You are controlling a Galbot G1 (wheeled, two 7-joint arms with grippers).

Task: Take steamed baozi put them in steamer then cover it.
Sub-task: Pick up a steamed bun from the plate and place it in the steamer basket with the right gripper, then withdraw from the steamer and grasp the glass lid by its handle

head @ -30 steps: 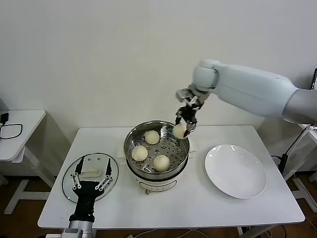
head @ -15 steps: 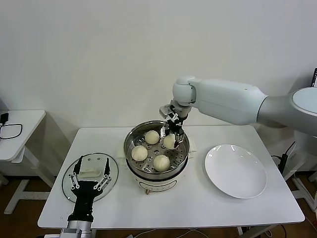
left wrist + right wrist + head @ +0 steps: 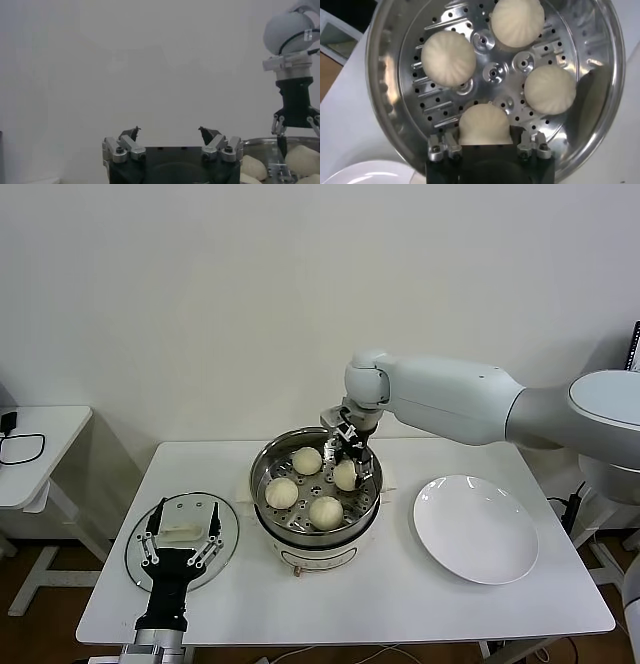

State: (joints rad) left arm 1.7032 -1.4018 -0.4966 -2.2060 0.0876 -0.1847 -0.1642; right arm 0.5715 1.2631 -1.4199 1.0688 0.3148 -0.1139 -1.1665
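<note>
The steel steamer stands mid-table on its cream base. Three baozi lie loose on its perforated tray: one at the back, one at the left, one at the front. My right gripper reaches down into the pot and is opening around the fourth baozi, which sits at the tray's right side. In the right wrist view that baozi fills the gap of the gripper. My left gripper hovers open over the glass lid at the table's left; it is also open in its own view.
An empty white plate lies to the right of the steamer. A small white side table stands at the far left. The right arm stretches over the table's back right.
My right gripper has carried the fourth baozi from above the pot's right rim leftward and down onto the tray. The left arm has stayed over the lid.
</note>
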